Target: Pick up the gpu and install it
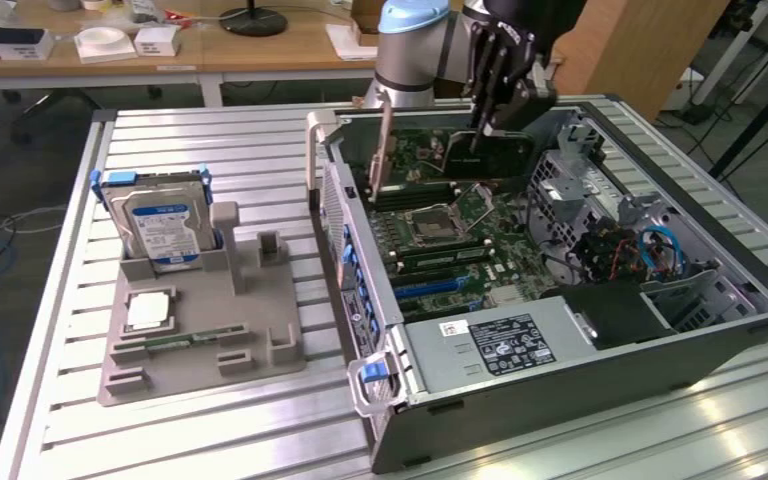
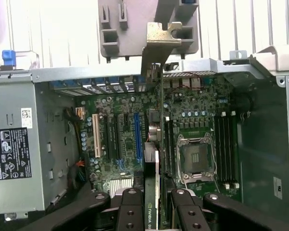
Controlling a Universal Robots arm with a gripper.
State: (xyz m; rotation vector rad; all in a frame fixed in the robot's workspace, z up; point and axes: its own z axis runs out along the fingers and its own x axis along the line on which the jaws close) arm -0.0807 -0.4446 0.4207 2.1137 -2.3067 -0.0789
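Slatted bench (image 1: 197, 430) is carrying an open case (image 1: 598, 385). Over its motherboard (image 1: 484, 245) the claw (image 1: 494, 122) is clenching the gpu (image 1: 488, 155), edge down. Pickup looks done; seating seems not yet finished.

Hard drive (image 1: 164, 225) upright in grey holder (image 1: 184, 365); open computer case (image 1: 598, 400) just beside.

Black gpu (image 1: 491, 160), green motherboard (image 1: 471, 255)

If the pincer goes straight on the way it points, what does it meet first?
Likely the motherboard, near its expansion slots: the gpu clamped in the pincer would touch there first. Depth is hard to judge.
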